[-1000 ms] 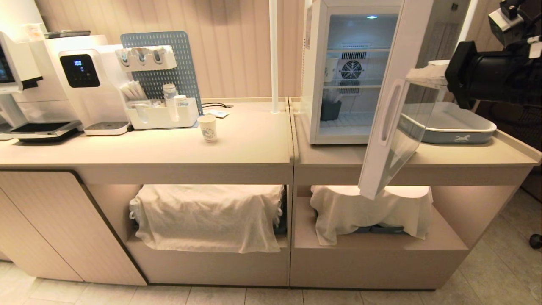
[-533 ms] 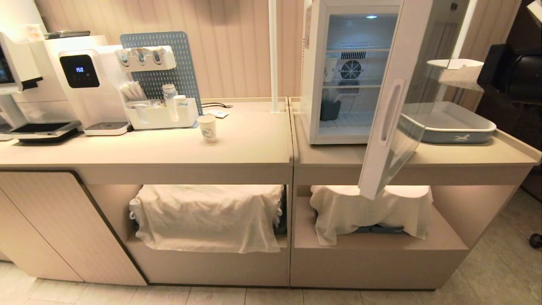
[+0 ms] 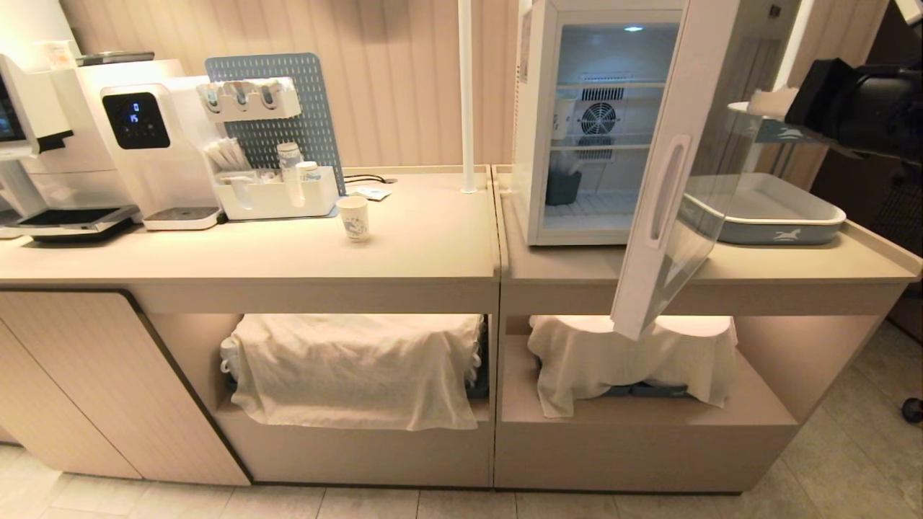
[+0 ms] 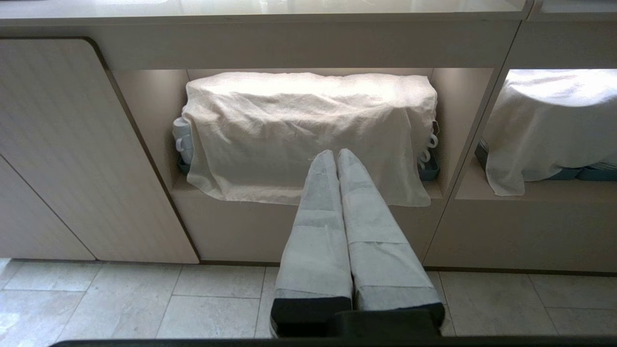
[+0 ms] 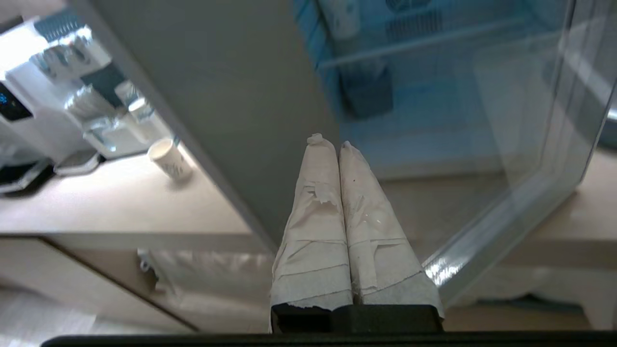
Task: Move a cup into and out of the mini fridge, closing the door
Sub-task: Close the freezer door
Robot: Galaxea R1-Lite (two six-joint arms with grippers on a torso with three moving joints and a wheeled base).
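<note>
Now, with your right hand (image 5: 337, 144) closed and empty behind the open door (image 3: 667, 187), remember the cup (image 3: 353, 218) near the tabletop's (image 3: 433, 252) middle is likely light, thin paper that crushes easily, so grip its mid-wall gently; left hand (image 4: 336, 155) hangs closed below.

Warm, bright light fills the head view, with glowing strips under the counter (image 3: 433, 267) lighting the draped cloths (image 3: 353, 367). The mini fridge (image 3: 533, 144) glows cool blue-white from its interior light (image 3: 633, 29). The right wrist view is soft, with reflections streaking the door (image 5: 482, 120).
</note>
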